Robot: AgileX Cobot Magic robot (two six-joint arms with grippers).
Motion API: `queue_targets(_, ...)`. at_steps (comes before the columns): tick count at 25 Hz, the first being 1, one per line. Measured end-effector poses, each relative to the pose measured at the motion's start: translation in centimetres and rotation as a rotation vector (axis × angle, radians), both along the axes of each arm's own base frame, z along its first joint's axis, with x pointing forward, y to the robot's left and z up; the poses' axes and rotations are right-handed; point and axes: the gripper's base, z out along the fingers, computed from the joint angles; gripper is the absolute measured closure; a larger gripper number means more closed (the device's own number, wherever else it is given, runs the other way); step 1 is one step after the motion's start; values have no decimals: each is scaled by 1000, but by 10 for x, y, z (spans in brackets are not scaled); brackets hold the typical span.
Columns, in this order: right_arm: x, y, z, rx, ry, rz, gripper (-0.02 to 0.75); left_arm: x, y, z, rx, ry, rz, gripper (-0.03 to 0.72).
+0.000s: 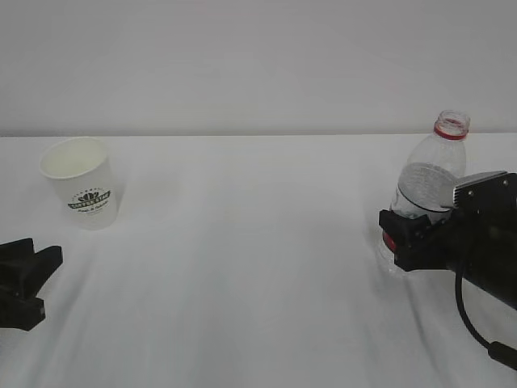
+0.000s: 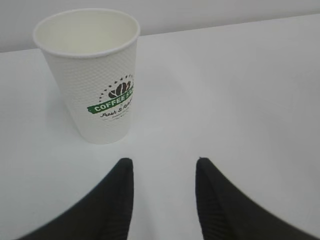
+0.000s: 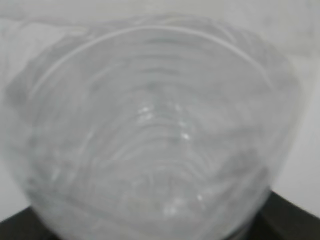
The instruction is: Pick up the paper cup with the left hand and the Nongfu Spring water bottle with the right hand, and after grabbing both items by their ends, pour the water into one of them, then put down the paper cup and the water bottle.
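The white paper cup [image 1: 81,186] with a dark green logo stands upright and empty at the far left. In the left wrist view the paper cup [image 2: 92,75] is ahead of the fingers and a little to their left. My left gripper [image 1: 44,283] [image 2: 162,162] is open, low over the table, a short gap short of the cup. The capless Nongfu Spring water bottle [image 1: 432,174] stands upright at the right. My right gripper [image 1: 397,241] has closed round its lower body at label height. The bottle's clear ribbed wall [image 3: 155,130] fills the right wrist view. I cannot make out any water.
A white cloth-covered table [image 1: 242,267] runs back to a plain pale wall. A wide stretch of bare cloth lies between cup and bottle. The right arm's cable [image 1: 472,323] hangs at the lower right.
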Motion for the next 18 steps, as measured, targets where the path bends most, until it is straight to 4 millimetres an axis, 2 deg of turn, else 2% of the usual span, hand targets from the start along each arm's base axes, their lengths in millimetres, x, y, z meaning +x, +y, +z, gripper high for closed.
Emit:
queue_targets(12, 0, 0, 1, 0, -2, -2, 280, 0, 0, 0, 0, 0, 0, 399)
queue_targets(18, -12, -2, 11, -14, 11, -5, 282, 0, 0, 0, 0, 0, 0, 400)
